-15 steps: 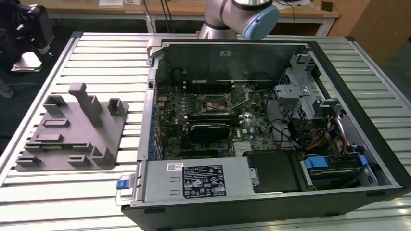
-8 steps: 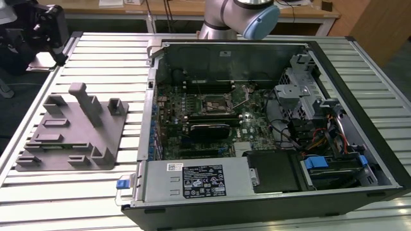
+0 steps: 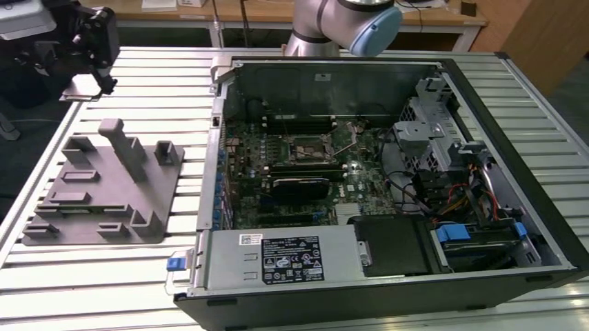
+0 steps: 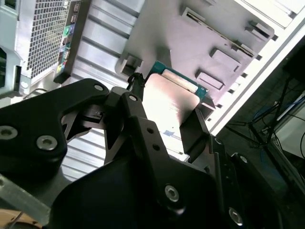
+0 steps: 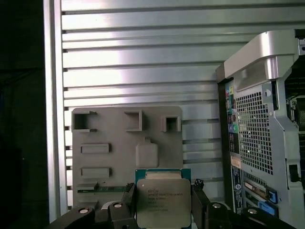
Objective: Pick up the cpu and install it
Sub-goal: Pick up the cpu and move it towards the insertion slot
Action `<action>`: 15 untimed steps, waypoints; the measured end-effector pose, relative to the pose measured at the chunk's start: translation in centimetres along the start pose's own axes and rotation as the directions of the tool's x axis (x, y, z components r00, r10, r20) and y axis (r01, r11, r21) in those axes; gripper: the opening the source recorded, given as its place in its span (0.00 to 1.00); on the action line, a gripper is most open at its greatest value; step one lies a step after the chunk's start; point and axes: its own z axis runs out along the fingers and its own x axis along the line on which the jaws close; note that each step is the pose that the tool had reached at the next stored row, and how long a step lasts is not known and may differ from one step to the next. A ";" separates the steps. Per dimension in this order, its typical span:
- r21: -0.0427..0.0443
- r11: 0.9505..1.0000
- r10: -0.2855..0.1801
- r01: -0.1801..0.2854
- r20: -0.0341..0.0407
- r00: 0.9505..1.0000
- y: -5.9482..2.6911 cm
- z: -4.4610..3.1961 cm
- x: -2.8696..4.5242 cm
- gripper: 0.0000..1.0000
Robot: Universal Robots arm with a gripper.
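Jaws closed on the cpu (image 5: 163, 205), one finger on each of two opposite edges. Silvery lid faces the camera in the first wrist view, w/ the green rim showing along one edge. In the second wrist view the cpu (image 4: 171, 100) sits flat between the black fingers (image 4: 193, 129), lifted clear of what lies behind it.

Directly behind the chip: grey fixture tray (image 5: 109, 133), lying on the slatted metal surface (image 5: 143, 47), w/ raised blocks & shallow recesses.

In the exterior view the jaws & cpu (image 3: 81, 87) hang at the far end of the surface on the exterior view's left, past the far end of the fixture tray (image 3: 92, 200) and well apart from the open computer case (image 3: 368, 76). Case lies on its side to the exterior view's right of the tray, side panel off. Motherboard (image 3: 359, 183) is exposed inside, w/ the square socket (image 3: 308, 148) about mid-board & nothing seated in it. PSU (image 3: 281, 258) fills the case's near edge; drive bays & cables take up its right side. Arm (image 3: 341, 24) rises behind the far side of the case.
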 end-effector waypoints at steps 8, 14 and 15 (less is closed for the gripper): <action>0.000 1.000 0.000 0.000 0.000 1.000 0.35 0.07 -2.84 0.55; 0.000 1.000 0.000 0.000 0.000 1.000 0.68 0.12 -4.91 0.55; 0.000 1.000 0.000 0.000 0.000 1.000 0.73 0.13 -5.22 0.55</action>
